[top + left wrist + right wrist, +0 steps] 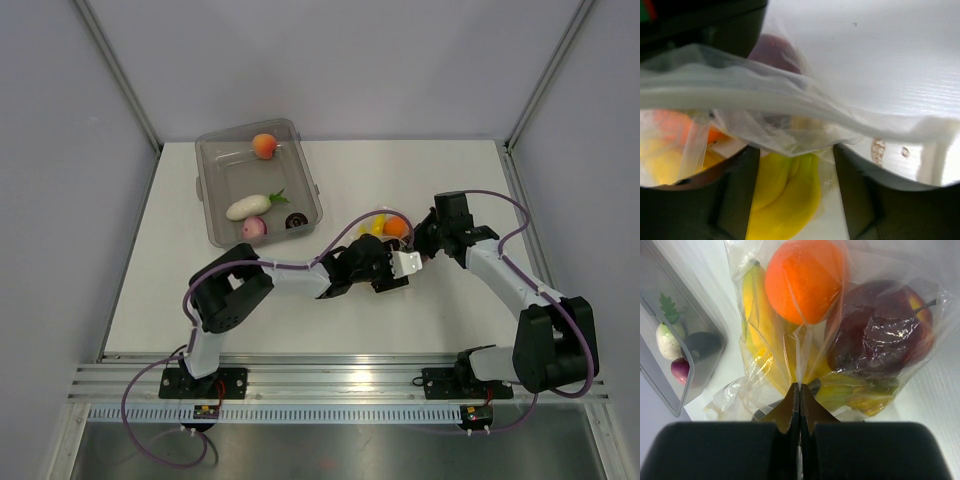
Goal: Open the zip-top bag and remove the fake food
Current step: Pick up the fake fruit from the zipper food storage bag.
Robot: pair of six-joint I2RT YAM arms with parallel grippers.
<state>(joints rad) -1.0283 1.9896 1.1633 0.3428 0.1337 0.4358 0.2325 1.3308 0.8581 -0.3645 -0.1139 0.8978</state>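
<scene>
The left arm [230, 295] rises from its base at the near edge of the table [150, 310], folds sharply at the elbow and runs low toward the right across the middle. The left gripper [398, 268] points at the right edge, and its fingers [735, 200] stand apart. The right arm [500, 270] reaches from the near right corner back and to the left, with its wrist bent down. The right gripper [424, 243] faces the left one, just beside it, its jaws pressed together on a fold of the zip-top bag [735, 395].
</scene>
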